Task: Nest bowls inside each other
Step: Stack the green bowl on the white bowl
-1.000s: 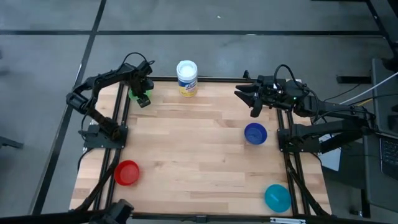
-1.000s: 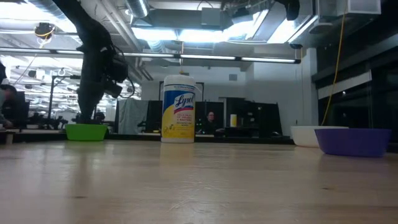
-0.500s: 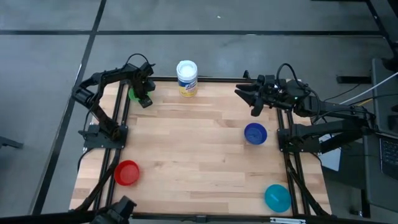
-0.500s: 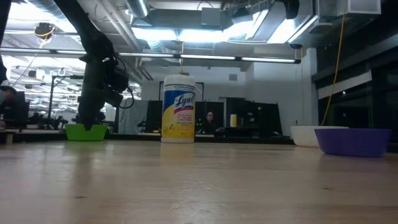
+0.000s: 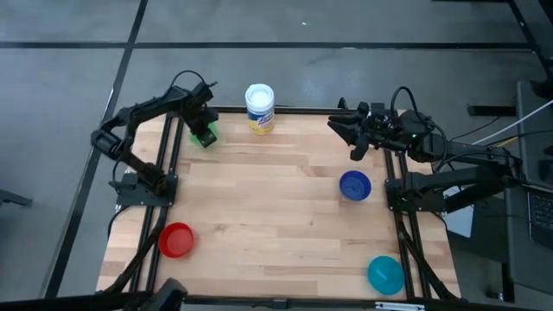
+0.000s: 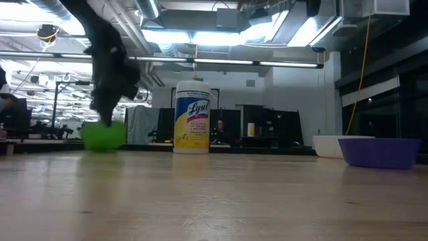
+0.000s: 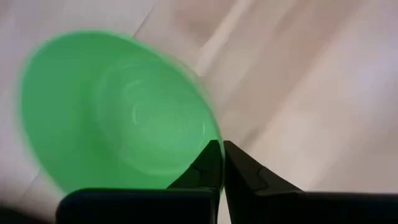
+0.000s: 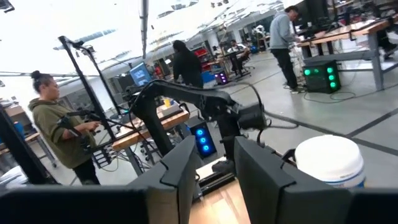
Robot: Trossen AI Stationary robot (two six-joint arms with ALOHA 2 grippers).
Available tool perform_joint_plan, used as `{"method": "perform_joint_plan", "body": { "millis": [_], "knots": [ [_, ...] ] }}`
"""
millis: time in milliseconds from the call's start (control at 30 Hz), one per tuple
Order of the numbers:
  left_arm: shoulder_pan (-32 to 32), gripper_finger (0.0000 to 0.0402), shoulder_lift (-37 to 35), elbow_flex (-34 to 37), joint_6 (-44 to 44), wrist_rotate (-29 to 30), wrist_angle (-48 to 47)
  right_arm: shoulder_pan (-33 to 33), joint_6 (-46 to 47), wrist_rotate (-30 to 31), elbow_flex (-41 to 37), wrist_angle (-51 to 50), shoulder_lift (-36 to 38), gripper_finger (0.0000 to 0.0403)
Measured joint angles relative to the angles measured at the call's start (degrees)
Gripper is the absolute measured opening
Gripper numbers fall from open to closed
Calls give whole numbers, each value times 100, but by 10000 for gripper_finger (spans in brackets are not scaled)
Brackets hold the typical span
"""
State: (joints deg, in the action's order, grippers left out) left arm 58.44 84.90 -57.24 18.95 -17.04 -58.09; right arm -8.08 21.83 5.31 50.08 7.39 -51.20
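Observation:
The green bowl [image 5: 206,136] is at the table's far left corner, tipped up in the low view [image 6: 103,136], with my left gripper [image 5: 200,128] shut on it. My right gripper [image 5: 347,141] hangs open high over the far right, fingers about level, touching nothing. The dark blue bowl [image 5: 354,185] stands on its base below and nearer than it. The red bowl [image 5: 176,240] sits near left and the teal bowl [image 5: 385,274] near right. A white bowl [image 6: 326,145] shows behind the blue bowl [image 6: 379,152] in the low view only. My left gripper pinches the green bowl's rim [image 7: 208,144] between its two fingers, one inside the wall and one outside. The fingers come from above, pointing steeply down. The bowl hangs tilted below them; whether its lower edge still touches the table I cannot tell.
A white canister with a yellow label [image 5: 259,108] stands at the far edge's middle, right of the green bowl. Black frame rails [image 5: 168,164] run along both sides of the table. The middle of the wooden top [image 5: 276,207] is bare.
My left gripper has shut on the green bowl's rim, risen, and carried it a little toward the table's right. The bowl, flat on its base before, now stands tipped up.

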Motion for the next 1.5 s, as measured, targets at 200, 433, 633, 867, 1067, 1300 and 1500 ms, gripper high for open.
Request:
{"method": "perform_joint_plan", "body": {
  "millis": [200,433,633,867,1067,1300,1500],
  "knots": [
    [-467,2,-874,-855,-982,-2282,-348,-2,5,-220,-1,29,-7,130],
    [-1535,2,-1762,-1671,-3434,-4960,2379,-6,152,-743,-1,205,-231,150],
    [-2597,2,-1734,-1706,-6497,-4916,7265,-172,340,-1572,-1,1504,-706,150],
    [-3661,2,-1127,-1695,-7675,-4238,10495,-463,847,-2697,-1,2909,-1145,137],
    [-4300,2,-513,-1695,-7447,-3427,12089,-522,1187,-3135,-1,3560,-1277,139],
    [-4625,2,86,-1695,-6974,-2865,12919,-518,1611,-3393,113,4221,-1617,155],
    [-4772,2,593,-2118,-6885,-2738,13371,-444,1651,-3929,924,4219,-2275,149]
  ]
}}
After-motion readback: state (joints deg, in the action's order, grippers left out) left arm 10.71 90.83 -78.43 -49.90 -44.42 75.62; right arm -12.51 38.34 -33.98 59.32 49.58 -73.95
